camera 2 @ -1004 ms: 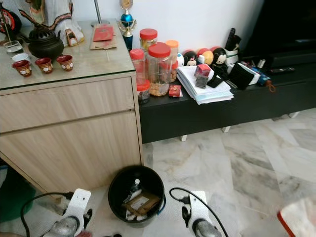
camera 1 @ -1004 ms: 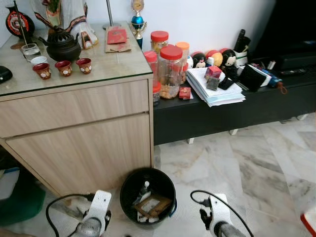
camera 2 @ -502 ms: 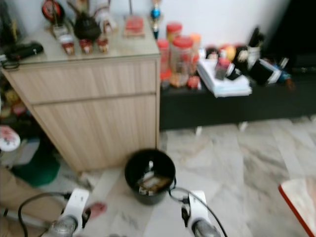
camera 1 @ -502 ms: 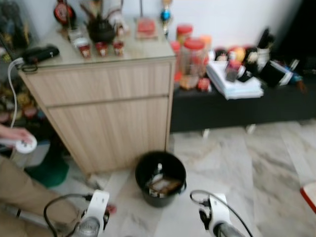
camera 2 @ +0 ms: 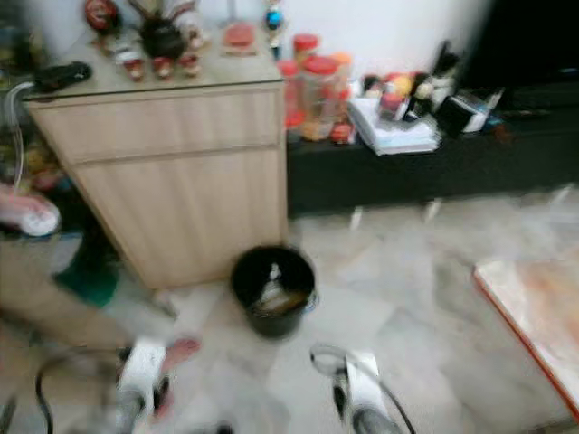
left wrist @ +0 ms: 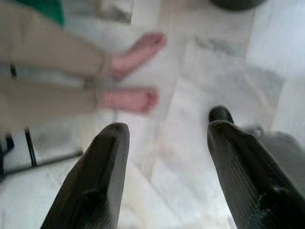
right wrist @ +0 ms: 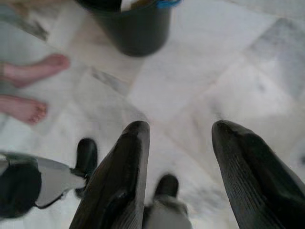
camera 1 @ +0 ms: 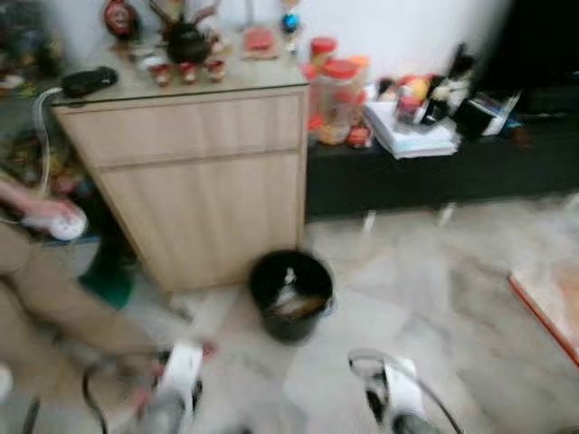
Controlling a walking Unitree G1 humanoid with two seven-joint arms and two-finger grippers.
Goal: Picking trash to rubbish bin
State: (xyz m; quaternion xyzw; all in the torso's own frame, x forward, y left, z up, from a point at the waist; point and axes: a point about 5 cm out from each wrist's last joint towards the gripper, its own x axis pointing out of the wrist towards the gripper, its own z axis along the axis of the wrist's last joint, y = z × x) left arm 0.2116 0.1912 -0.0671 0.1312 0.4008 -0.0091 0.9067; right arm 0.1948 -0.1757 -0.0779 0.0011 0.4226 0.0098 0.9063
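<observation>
A black rubbish bin stands on the marble floor by the corner of the wooden cabinet, with trash inside. The bin's wall also appears beyond my right fingers. My left gripper is open and empty, hanging low over the floor. My right gripper is open and empty too, above the tiles. Both arms hang at the bottom of the blurred eye views.
A person stands at my left, bare feet on the floor, one hand on a white object. The wooden cabinet carries teaware. A black low bench bears jars and papers. A red-edged table stands right.
The camera has pulled back and the view has blurred; the bin and cabinet look smaller and farther. A person has come into view on the left. Both arms still hang low.
</observation>
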